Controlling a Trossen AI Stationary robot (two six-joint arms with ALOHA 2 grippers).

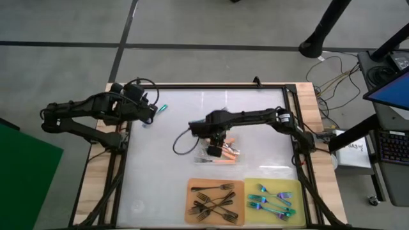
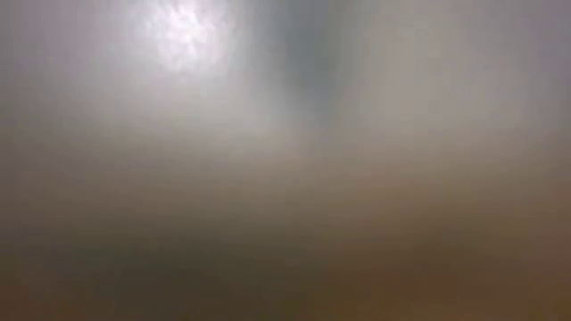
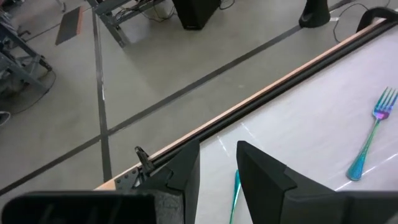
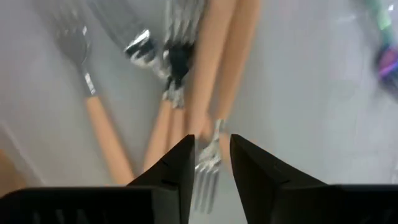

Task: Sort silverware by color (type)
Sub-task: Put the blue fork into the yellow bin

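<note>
The right gripper [image 1: 218,145] hangs over a pile of orange-handled forks [image 1: 223,155] at mid-table. In the right wrist view its open fingers [image 4: 211,163] stand on either side of one fork's silver head [image 4: 208,167]; I cannot tell whether they touch it. Black forks [image 1: 214,199] lie on an orange mat [image 1: 190,186]. Iridescent forks [image 1: 273,199] lie on a yellow mat [image 1: 295,185]. The left gripper [image 1: 153,110] waits open near the table's far-left corner, with a teal fork handle [image 3: 235,185] showing between its fingers [image 3: 219,163]. Another iridescent fork [image 3: 372,132] lies beyond it.
A dark cable [image 1: 185,144] hangs in a loop over the white table from the right gripper. A black frame rail [image 3: 280,87] runs along the table's far edge. Bare white table surface [image 1: 153,179] shows left of the mats. The low view shows only grey-brown haze.
</note>
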